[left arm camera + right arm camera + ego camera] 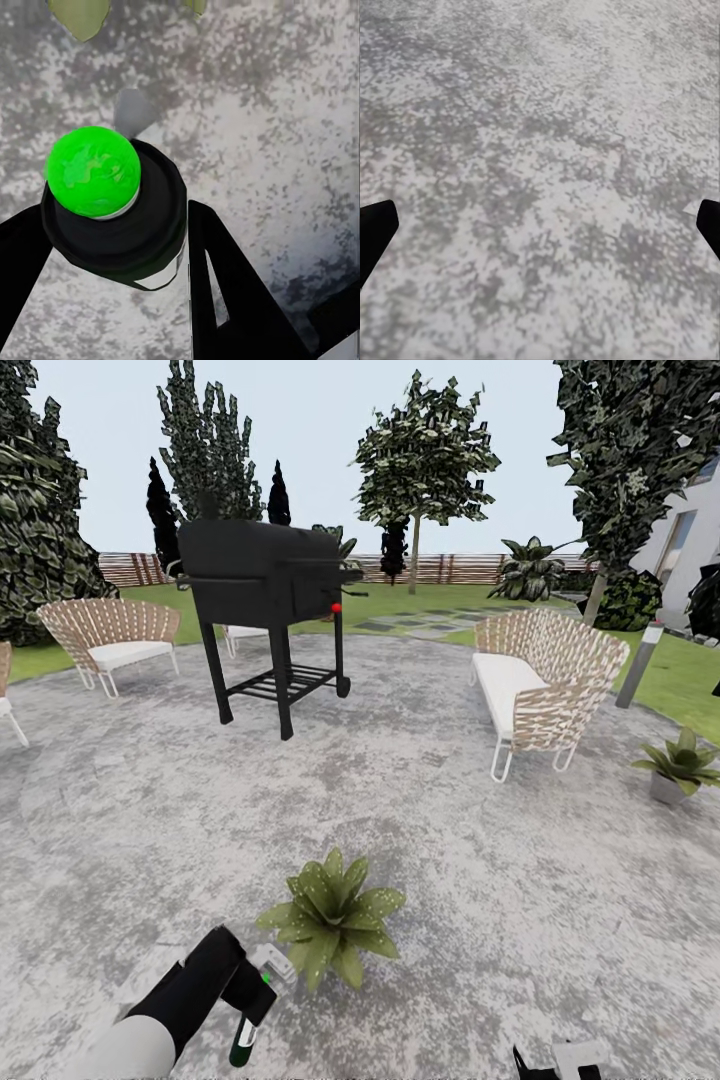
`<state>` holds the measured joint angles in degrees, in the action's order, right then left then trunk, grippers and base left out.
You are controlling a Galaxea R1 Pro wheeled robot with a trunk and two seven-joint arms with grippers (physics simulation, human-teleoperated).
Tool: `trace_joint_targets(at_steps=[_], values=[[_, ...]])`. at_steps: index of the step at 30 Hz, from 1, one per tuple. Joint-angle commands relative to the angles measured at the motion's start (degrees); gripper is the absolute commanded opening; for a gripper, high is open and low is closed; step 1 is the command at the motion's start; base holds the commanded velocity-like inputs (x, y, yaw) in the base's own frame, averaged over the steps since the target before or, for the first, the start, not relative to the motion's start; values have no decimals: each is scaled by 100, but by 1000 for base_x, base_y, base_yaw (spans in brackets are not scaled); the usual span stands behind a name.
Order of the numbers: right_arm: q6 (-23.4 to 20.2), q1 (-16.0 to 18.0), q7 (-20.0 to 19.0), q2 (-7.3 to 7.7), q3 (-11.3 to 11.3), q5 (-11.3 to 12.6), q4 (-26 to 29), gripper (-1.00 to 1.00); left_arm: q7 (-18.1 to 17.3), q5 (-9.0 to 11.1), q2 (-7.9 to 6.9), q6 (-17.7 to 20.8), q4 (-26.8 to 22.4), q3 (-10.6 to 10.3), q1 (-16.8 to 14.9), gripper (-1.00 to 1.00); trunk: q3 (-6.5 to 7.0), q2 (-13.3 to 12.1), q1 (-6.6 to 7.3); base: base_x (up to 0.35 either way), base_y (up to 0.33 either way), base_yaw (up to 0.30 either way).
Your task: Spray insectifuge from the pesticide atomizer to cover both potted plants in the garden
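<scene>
On patio, atomizer picked, spraying near plant.
Your left gripper (250, 1000) clamps pesticide atomizer (247, 1032) beside potted plant (333, 916); second potted plant (680, 765) at 2 o'clock untouched; right gripper (540, 225) fingers spread, empty.

Bare patio (440, 920) lies open around the near potted plant (333, 915); grill (270, 595) and sofa (545, 685) stand well beyond.

The left arm is extended from seven o'clock toward one o'clock in the head view, and its hand (250, 990) is clamped on the pesticide atomizer (245, 1040). The right hand (540, 225) is held with fingers spread wide, pointed downward.
</scene>
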<state>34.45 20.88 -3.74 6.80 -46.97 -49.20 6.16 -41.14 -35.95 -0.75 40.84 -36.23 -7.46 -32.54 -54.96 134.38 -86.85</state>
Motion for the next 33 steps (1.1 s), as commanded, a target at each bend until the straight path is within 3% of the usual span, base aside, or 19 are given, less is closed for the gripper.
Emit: trace_joint_targets(at_steps=[1, 6, 10, 11, 14, 18, 21, 25, 29, 31, 33], values=[[18, 3, -39, 2, -49, -11, -1, 100, -52, -63, 8, 76, -13, -21, -11, -100, -24, 44, -21, 0, 0, 0], [18, 3, -39, 0, -49, -11, 0, 100, -56, -70, 19, 387, -123, -34, -24, -100, -24, 44, -21, 0, 0, 0], [18, 3, -39, -1, -49, -11, -1, 100, -60, -64, -106, 386, -194, -9, -25, -100, -24, 44, -21, 0, 0, 0], [18, 3, -39, 3, -49, -11, 0, 100, -64, -40, -238, 381, -198, 2, -23, -100, -24, 44, -21, 0, 0, 0], [18, 3, -39, 2, -49, -11, 3, 100, -66, -9, -335, 364, -205, 221, -26, -100, -24, 44, -21, 0, 0, 0], [18, 3, -39, 5, -49, -11, 8, 100, -86, 14, -248, 378, -586, 379, -32, -100, -24, 44, -21, 0, 0, 0], [18, 3, -36, 6, -49, -11, 8, 100, -91, 7, -67, 395, -787, 384, -30, -100, -24, 44, -21, 0, 0, 0], [18, 3, -36, 4, -49, -11, 8, 100, -94, -15, -46, 384, -771, 372, 12, -100, -24, 44, -21, 0, 0, 0], [18, 3, -39, 3, -49, -11, 8, 100, -96, -25, -144, 338, -725, 394, 57, -100, -24, 44, -21, 0, 0, 0], [18, 3, -35, 3, -49, -11, 8, 100, -106, -26, -309, 324, -710, 401, 62, -100, -24, 44, -21, 0, 0, 0], [18, 3, -35, 5, -49, -11, 8, 100, -111, -26, -373, 312, -682, 401, 66, -100, -24, 44, -21, 0, 0, 0]])
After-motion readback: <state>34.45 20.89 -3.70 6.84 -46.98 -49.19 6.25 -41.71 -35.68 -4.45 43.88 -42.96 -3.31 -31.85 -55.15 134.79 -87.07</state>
